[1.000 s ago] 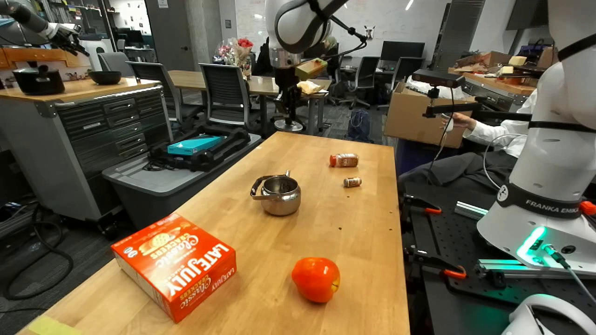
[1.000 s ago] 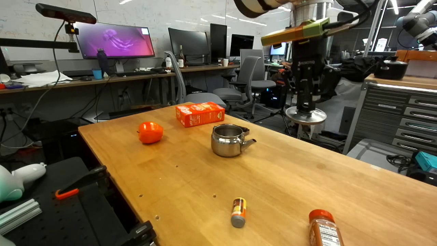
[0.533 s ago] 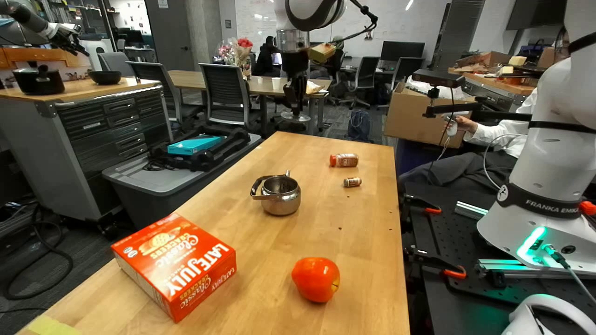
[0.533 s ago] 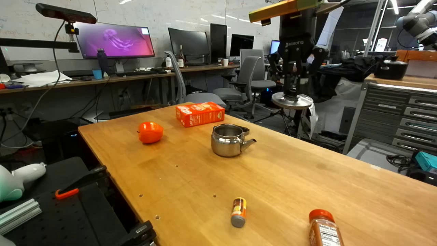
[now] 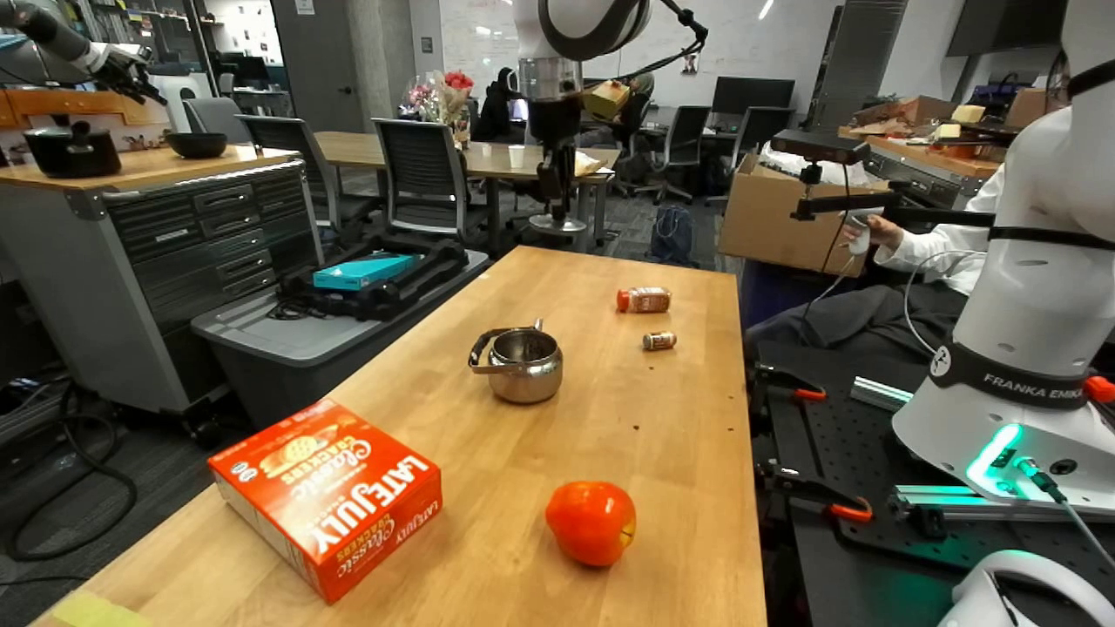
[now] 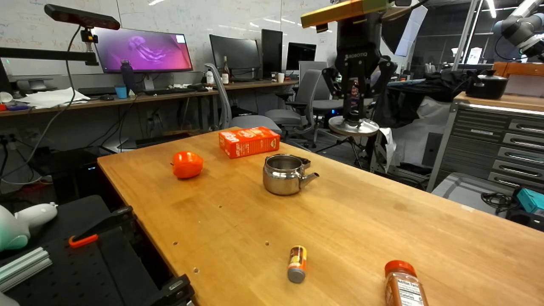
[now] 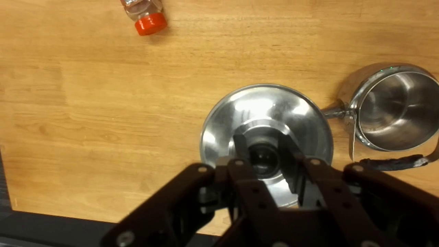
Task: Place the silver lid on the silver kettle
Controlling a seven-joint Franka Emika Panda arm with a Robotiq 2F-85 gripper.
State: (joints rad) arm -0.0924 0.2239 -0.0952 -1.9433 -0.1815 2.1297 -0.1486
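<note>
Gripper (image 6: 353, 115) lettered ROBOTIQ, upper right of an exterior view: jaws tight on knob (image 7: 264, 161) of silver lid (image 6: 356, 128), aloft | Silver kettle (image 6: 280, 178): mid-frame, on table (image 6: 238, 238) | Box (image 5: 327, 496), lower left: "LATEJULY Classic CRACKERS" | Arm base (image 5: 967, 440), right: "FRANKA EMIKA"

In an exterior view, looking down along the wooden table (image 5: 679, 418) from the end near the cracker box (image 5: 327, 496), keeping the robot base (image 5: 1010, 414) at the right and facing a whiteboard (image 5: 740, 43) well beyond. In an exterior view, looking from the table's opposite end, standing close to the red-capped bottle (image 6: 406, 285), cutting it at the lower edge and facing a monitor (image 6: 142, 51) beyond the table. In both exterior views, sharing table, box, bottle and silver kettle (image 6: 281, 179). In the wrist view, looking steeply down past the gripper (image 7: 262, 145), standing nearest to the silver lid (image 7: 219, 127), and sharing kettle, lid and bottle with both exterior views.
</note>
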